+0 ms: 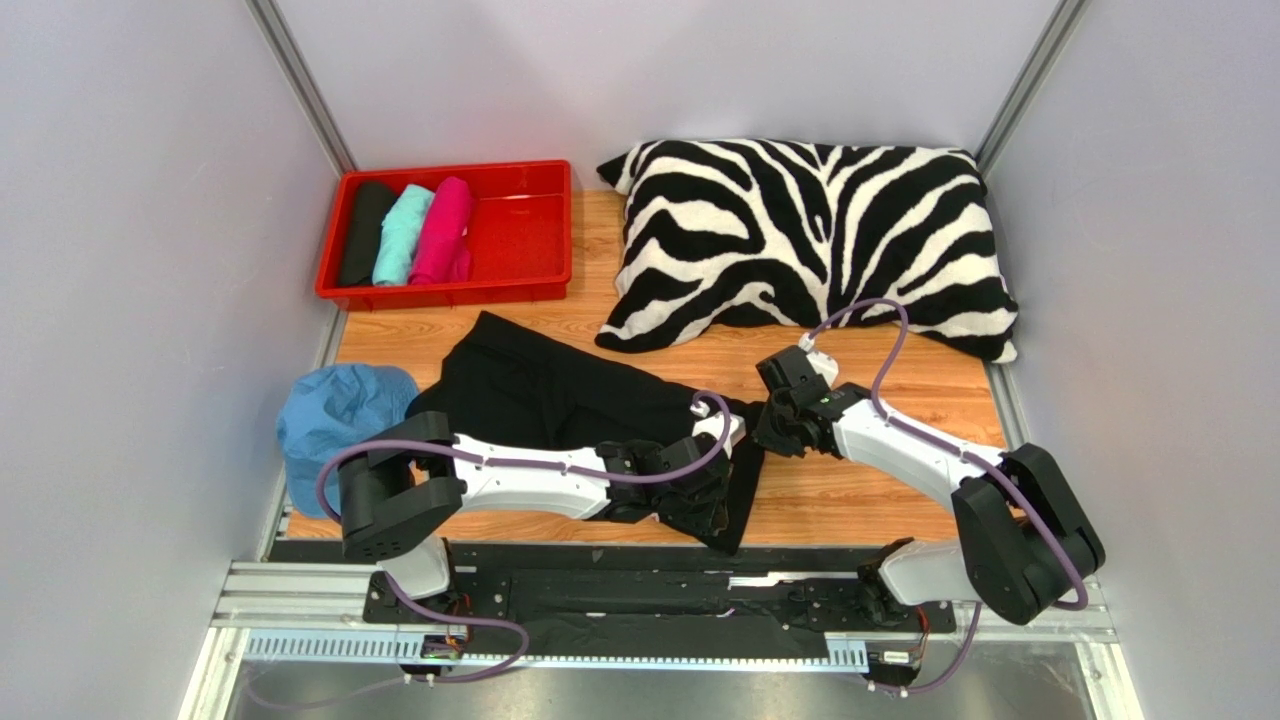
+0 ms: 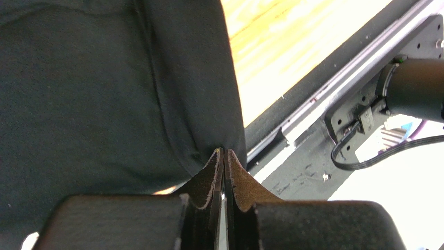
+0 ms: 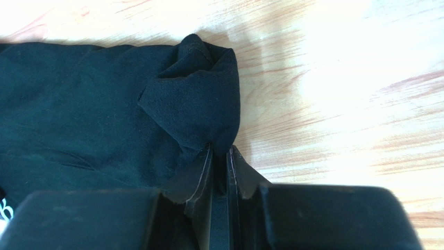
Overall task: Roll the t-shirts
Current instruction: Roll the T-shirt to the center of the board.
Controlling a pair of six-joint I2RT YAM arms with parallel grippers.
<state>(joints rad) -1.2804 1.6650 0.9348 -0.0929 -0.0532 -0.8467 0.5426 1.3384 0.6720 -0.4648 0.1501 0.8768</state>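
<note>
Fabric is nipped in both hands. A large black t-shirt [image 1: 556, 393] lies spread across the middle of the wooden desk [image 1: 902, 393], its right end hanging towards the near edge. The left hand [image 2: 224, 152] is closed on the shirt's near right hem. The right hand [image 3: 220, 150] pinches a bunched corner a little farther back, its jaws almost together around the cloth. At the back left, a red tray [image 1: 526, 225] holds a rolled black tee [image 1: 364, 233], a teal tee [image 1: 403, 233] and a pink tee [image 1: 443, 230] side by side. A zebra-striped pillow [image 1: 812, 240] lies at the back right, and a blue cloth [image 1: 338, 420] sits at the left edge.
</note>
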